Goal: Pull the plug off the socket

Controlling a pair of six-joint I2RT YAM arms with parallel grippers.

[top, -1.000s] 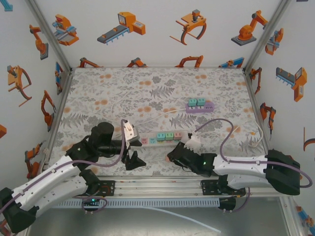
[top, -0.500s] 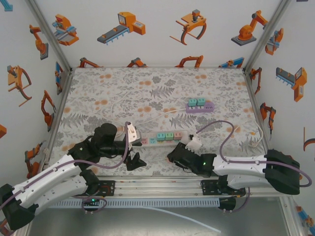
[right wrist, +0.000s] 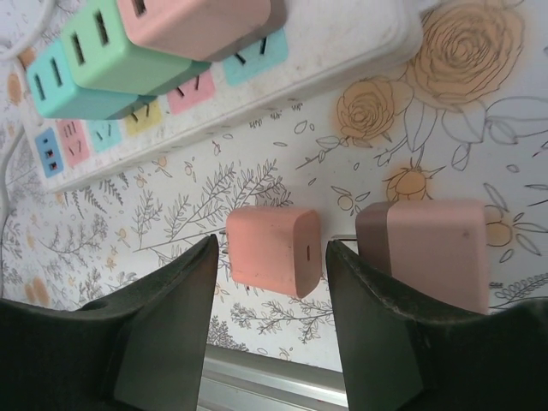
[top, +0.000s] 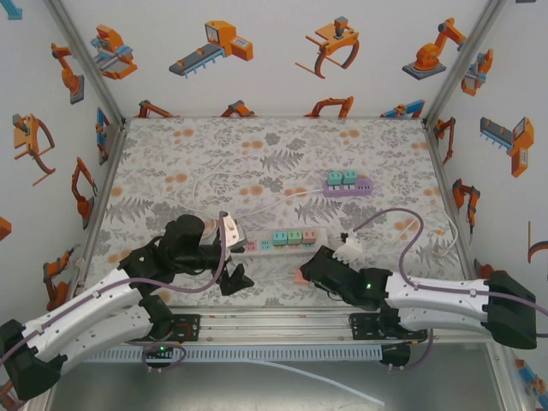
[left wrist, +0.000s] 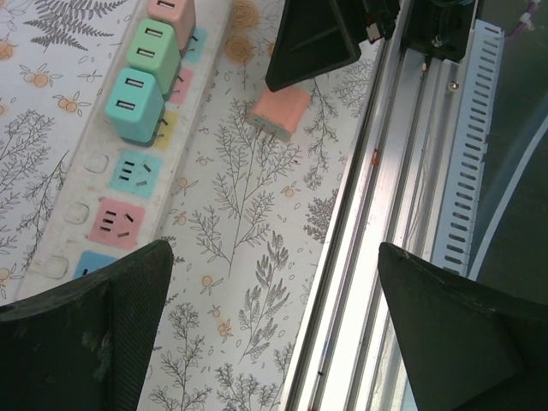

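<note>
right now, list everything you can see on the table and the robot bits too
white power strip: 1, white with coloured sockets, near the middle of the table
plugged-in plugs: 3, teal, green and pink, in a row on the white power strip
loose plugs: 2, pink, lying on the table beside that strip; one between the right end effector's fingers, the other just outside them
purple power strip: 1, purple, farther back on the right
teal plugs: 2, teal, on the purple power strip
cable: white, count unclear, between the two strips
table: 1, grey floral print
left end effector: 1, black, open, empty
right end effector: 1, black, open
</note>
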